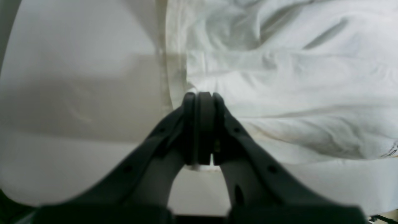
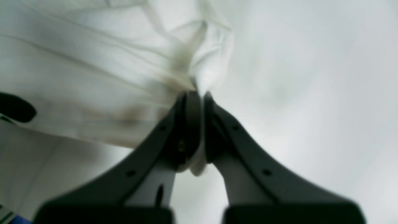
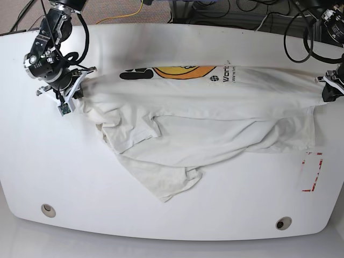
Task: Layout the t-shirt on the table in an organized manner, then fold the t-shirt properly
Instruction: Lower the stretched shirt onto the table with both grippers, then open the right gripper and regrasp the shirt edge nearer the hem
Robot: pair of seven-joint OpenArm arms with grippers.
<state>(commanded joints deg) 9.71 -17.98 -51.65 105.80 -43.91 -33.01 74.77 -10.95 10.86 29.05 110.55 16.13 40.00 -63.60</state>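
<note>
Both claws are clamped shut on cloth: the right gripper (image 2: 199,96) pinches a bunched corner of the t-shirt (image 3: 215,123), and the left gripper (image 1: 202,96) bites a hem edge on the opposite side. From where I stand, the arms sit at the two far ends of the table (image 3: 161,32) with the shirt strung between them, its top edge pulled into a fairly straight line. I take that as the reason for the wide stance: tension along one edge lets the rest hang out flat (it hasn't yet; the lower part lies crumpled and doubled over, trailing toward the front edge). An orange flower print (image 3: 185,71) and some black lettering (image 3: 137,74) show along the taut edge. Under it all is a glossy white tabletop with two grey grommet holes (image 3: 48,210) near the front and a red tape mark (image 3: 313,171) just beside the shirt's corner. Cables (image 3: 301,32) loop behind the table's far edge.
</note>
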